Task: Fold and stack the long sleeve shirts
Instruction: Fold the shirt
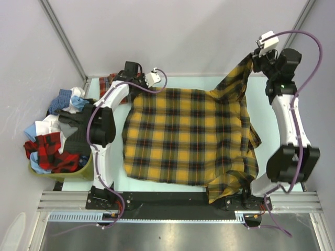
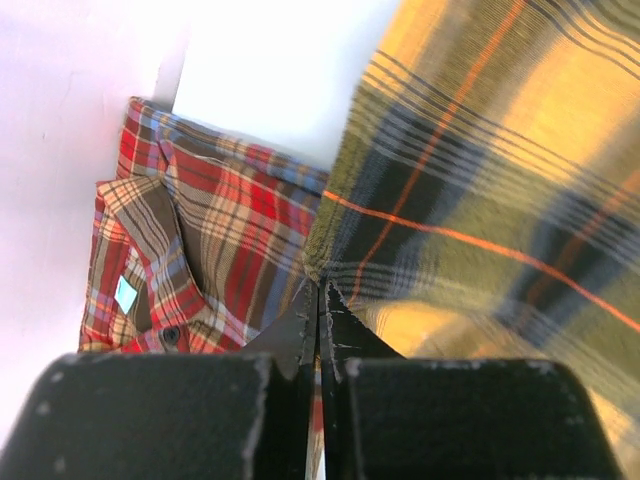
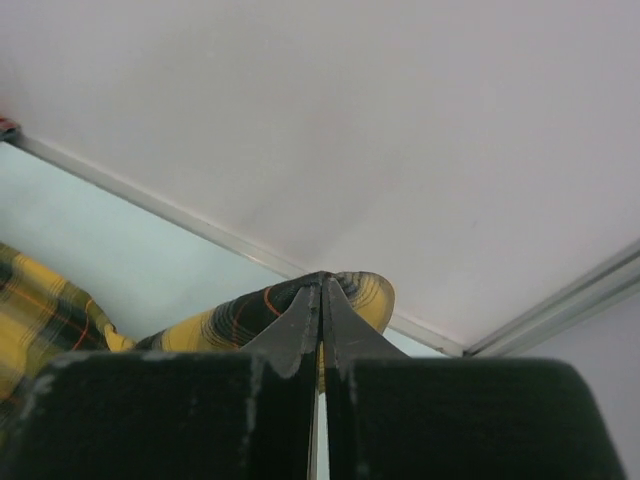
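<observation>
The yellow shirt point(image 1: 183, 136) lies spread flat over the middle of the table point(image 1: 261, 104), its plaid body reaching from beside the left arm almost to the right arm. Its right side is bunched and rumpled, and a fold of it hangs over the near edge by the right arm's base. At the shirt's far left corner the left claw point(image 1: 137, 89) is clenched on the cloth low at the table. In the left wrist view its fingertips point(image 2: 320, 295) meet with the shirt's edge point(image 2: 480, 200) pinched between them. At the far right corner the right claw point(image 1: 251, 58) grasps the cloth and holds it lifted off the table, so that this corner rises in a narrow peak toward the back wall. The right wrist view shows the jaws point(image 3: 322, 285) pressed together with a small fold of the yellow plaid point(image 3: 365, 295) poking out past the tips and the rest trailing down to the left. The red shirt point(image 1: 107, 81) lies folded in the table's far left corner, collar up, just beside the left claw and the yellow shirt's edge point(image 2: 210, 240). Off the table's left side stands an olive bin point(image 1: 68, 170) heaped with clothes point(image 1: 52, 141).
</observation>
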